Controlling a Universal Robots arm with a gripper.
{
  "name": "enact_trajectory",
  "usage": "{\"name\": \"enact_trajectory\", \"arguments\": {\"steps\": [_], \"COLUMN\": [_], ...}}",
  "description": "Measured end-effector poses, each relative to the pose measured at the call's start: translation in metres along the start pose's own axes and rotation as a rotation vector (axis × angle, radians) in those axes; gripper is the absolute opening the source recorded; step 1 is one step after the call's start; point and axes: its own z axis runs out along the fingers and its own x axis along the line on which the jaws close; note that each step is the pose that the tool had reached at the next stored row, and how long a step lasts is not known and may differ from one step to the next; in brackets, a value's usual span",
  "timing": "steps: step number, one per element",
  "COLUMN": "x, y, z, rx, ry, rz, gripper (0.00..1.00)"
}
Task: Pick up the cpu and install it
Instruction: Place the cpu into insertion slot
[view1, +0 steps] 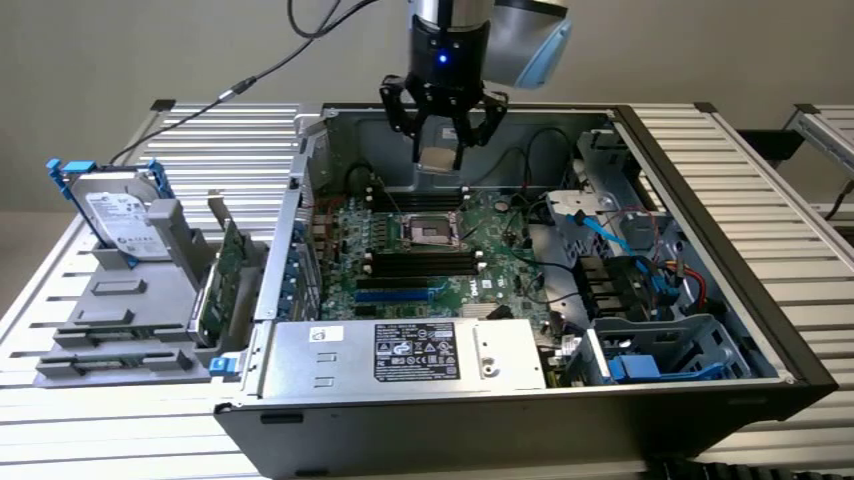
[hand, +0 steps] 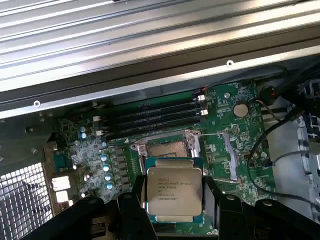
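The cpu (view1: 438, 156), a small square chip with a silver-grey printed top, hangs in my gripper (view1: 442, 140) above the open computer case (view1: 694, 190). My black fingers (hand: 131, 212) are shut on its two opposite edges. In the wrist view the cpu (hand: 174, 191) sits between them at my gripper (hand: 175, 202), just short of the motherboard's open socket (hand: 167, 148). In the exterior view that socket (view1: 430, 229) lies well below the chip, with a clear gap between them.
Black memory slots (view1: 424, 263) and a metal power supply box (view1: 407, 355) lie nearer the case front. Cables and blue drive bays (view1: 641, 300) crowd the exterior view's right. Outside at the left stand a hard drive with a blue bracket (view1: 120, 215) and a green card (view1: 227, 265).
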Motion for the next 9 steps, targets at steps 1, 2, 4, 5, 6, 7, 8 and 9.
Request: {"name": "enact_trajectory", "arguments": {"steps": [1, 2, 4, 5, 6, 7, 8, 9], "x": [-0.0002, -0.0002, 0.0, 0.0, 0.0, 0.0, -0.0001, -0.0001], "y": [-0.0003, -0.0006, -0.0006, -0.0006, -0.0007, -0.0007, -0.0008, -0.0008], "z": [0.0062, 0.0095, 0.0096, 0.0099, 0.0104, 0.0113, 0.0121, 0.0131], "rx": [-0.0022, -0.0033, -0.0027, -0.0028, -0.0034, -0.004, -0.0041, -0.0047], "ry": [-0.0037, -0.006, -0.004, -0.0029, -0.0035, -0.0044, -0.0053, -0.0064], "rz": [0.064, 0.115, 0.132, 0.142, 0.156, 0.172, 0.189, 0.207], "gripper": [0.55, 0.55, 0.55, 0.55, 0.55, 0.55, 0.55, 0.55]}}
